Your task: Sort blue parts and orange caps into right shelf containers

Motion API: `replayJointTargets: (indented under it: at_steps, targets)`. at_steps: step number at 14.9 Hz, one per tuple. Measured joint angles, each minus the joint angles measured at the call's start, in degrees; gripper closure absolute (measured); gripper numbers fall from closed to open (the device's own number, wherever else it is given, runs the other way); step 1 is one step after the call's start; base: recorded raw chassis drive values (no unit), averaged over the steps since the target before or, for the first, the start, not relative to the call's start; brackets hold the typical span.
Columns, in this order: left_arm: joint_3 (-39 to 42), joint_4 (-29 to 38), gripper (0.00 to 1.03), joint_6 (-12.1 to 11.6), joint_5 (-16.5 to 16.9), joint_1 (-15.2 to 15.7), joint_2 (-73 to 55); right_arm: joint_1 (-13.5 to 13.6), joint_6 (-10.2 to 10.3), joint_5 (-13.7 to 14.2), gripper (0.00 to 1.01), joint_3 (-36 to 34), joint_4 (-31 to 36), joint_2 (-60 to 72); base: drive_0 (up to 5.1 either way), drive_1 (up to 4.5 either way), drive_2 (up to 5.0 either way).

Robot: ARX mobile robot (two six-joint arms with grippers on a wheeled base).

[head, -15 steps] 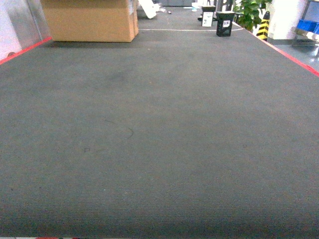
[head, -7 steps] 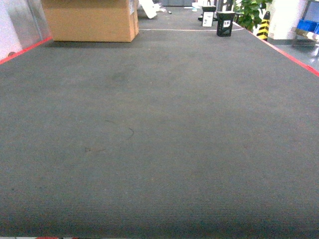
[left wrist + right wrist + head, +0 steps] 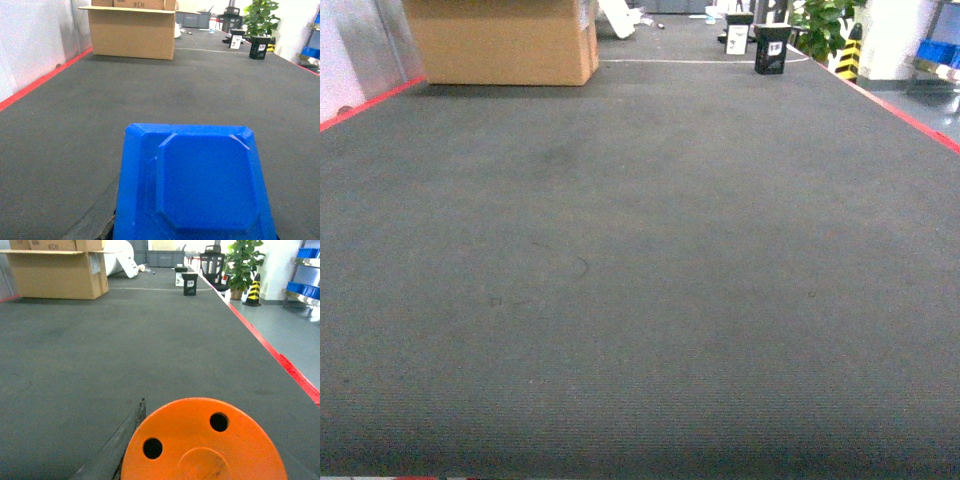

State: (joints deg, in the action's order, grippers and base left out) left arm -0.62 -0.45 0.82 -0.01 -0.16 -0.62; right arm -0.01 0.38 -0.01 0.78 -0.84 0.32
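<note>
Fingers' state cannot be told behind blue part (image 3: 200, 185) and orange cap (image 3: 202, 445); cardboard box (image 3: 132, 30) reads "#H3".

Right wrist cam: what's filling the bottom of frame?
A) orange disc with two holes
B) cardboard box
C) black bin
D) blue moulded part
A: the orange cap fills the lower foreground, a round disc with two dark holes; the cardboard box and black bin sit far back on the grey carpet.
</note>
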Motion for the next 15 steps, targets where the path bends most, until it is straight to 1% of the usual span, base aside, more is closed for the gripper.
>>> replayJointTargets:
  at_steps: [1, 9, 15]
  targets:
    - [0.0, 0.0, 0.60, 0.0, 0.0, 0.0, 0.0, 0.0, 0.0, 0.0, 0.56, 0.0, 0.8, 0.0, 0.0, 0.00, 0.0]
    - [0.0, 0.0, 0.60, 0.0, 0.0, 0.0, 0.0, 0.0, 0.0, 0.0, 0.56, 0.0, 0.5, 0.0, 0.0, 0.00, 0.0]
    - [0.0, 0.0, 0.60, 0.0, 0.0, 0.1, 0.0, 0.0, 0.0, 0.0, 0.56, 0.0, 0.5, 0.0, -1.6, -1.61, -1.6]
